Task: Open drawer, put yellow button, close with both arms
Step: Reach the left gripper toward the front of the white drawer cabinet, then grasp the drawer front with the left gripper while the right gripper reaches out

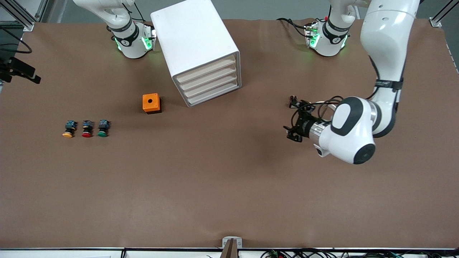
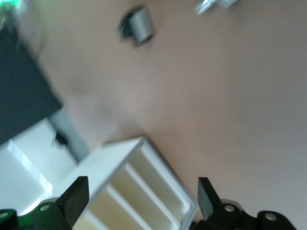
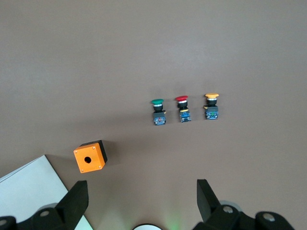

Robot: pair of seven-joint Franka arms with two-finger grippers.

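Note:
The white cabinet point(image 1: 195, 39) stands near the robots' bases with all its beige fronts flush. The drawer point(image 1: 206, 70), the uppermost one, is shut. The yellow button point(image 1: 68, 133) lies toward the right arm's end of the table, at the end of a row of three. It also shows in the right wrist view, yellow button point(image 3: 211, 106). My left gripper point(image 1: 292, 120) hangs open and empty over bare mat, pointing at the cabinet point(image 2: 108, 160), well apart from it. My right gripper point(image 3: 142, 197) is open and empty, high above the mat by its base and at the left edge of the front view.
A red button point(image 1: 86, 134) and a green button point(image 1: 102, 133) lie beside the yellow one. An orange box point(image 1: 151, 103) with a round hole on top sits between the buttons and the cabinet. A brown mat point(image 1: 215, 186) covers the table.

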